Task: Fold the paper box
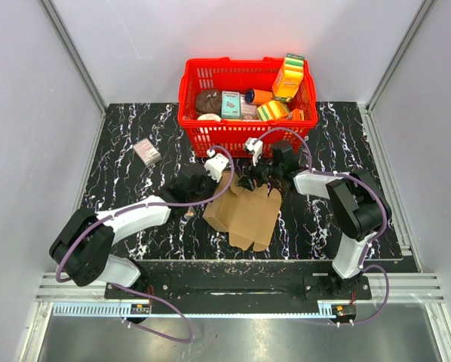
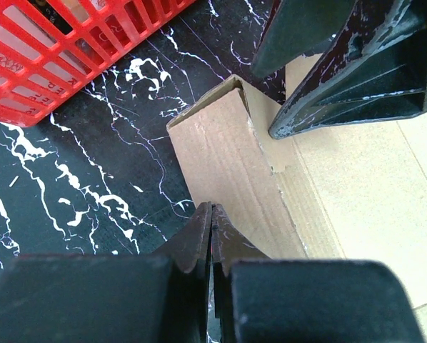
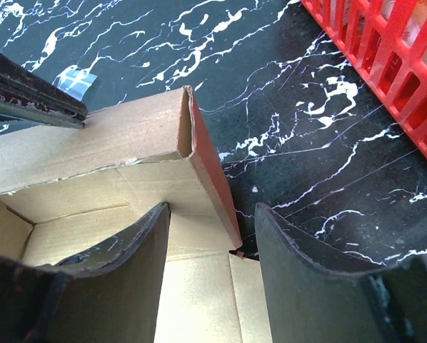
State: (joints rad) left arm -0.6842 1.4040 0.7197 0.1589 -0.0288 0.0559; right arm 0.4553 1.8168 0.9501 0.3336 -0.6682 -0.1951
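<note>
The paper box [image 1: 248, 215] is a plain brown cardboard blank lying half-formed on the black marble table, between the two arms. In the left wrist view one side wall [image 2: 228, 157] is raised. My left gripper [image 2: 213, 209] is shut, its tips resting against the outer face of that wall; nothing shows between the fingers. In the top view it [image 1: 219, 179] sits at the box's far left corner. My right gripper [image 3: 212, 209] is open and straddles a raised end flap [image 3: 206, 164], with one finger inside the box and one outside over the table. From above it [image 1: 256, 181] is at the box's far edge.
The red basket [image 1: 203, 124] of colourful packages stands just behind both grippers, and its wall [image 3: 385, 64] is close on the right. A small pinkish-grey box [image 1: 146, 152] lies at the left. A scrap of clear film [image 3: 74, 77] lies near the left fingers [image 3: 35, 89].
</note>
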